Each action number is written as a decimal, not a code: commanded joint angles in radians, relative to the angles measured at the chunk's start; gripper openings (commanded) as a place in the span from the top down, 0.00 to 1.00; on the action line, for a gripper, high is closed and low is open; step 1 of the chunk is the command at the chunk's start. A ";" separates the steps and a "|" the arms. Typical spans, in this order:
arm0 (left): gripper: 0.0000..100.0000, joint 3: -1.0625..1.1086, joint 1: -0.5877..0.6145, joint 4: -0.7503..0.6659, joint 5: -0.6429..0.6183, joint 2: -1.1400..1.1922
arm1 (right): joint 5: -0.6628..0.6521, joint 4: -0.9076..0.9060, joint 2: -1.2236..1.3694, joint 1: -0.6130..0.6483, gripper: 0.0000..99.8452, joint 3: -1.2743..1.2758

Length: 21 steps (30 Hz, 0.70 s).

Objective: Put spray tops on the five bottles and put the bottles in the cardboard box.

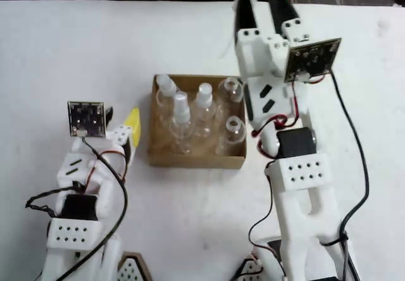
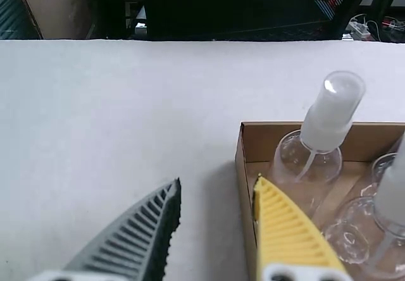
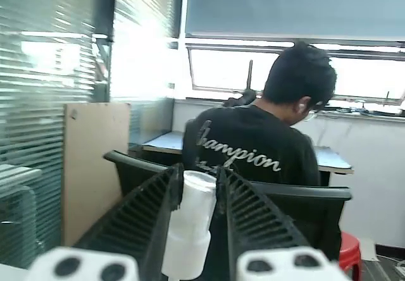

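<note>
the right gripper (image 3: 196,174) clamps its fingers on a spray top (image 3: 192,224), held up beyond the cardboard box (image 1: 196,161). lowered off-centre, it could topple an uncapped bottle (image 1: 233,129) inside. the left gripper (image 2: 215,189), fingers apart, sits left of the box.

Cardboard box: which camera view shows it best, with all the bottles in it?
The high view: the whole cardboard box is seen from above, with five bottles inside, three wearing spray tops. The left wrist view catches one corner and only some of the bottles. The right wrist view faces the room.
</note>
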<state>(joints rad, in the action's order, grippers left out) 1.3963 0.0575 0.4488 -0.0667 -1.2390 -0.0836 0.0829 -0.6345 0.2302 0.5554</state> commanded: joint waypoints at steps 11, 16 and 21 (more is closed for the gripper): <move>0.82 -0.011 -0.002 -0.026 0.012 -0.021 | -0.160 -0.054 0.082 -0.010 0.98 -0.041; 0.82 -0.011 -0.002 -0.026 0.012 -0.021 | -0.164 -0.047 0.076 -0.008 0.98 0.014; 0.82 -0.011 -0.002 -0.026 0.012 -0.021 | -0.163 -0.045 0.084 -0.012 0.98 0.054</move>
<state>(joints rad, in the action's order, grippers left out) 1.3963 0.0575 0.4488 -0.0667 -1.2390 -0.2355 0.0338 -0.5455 0.2317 0.6076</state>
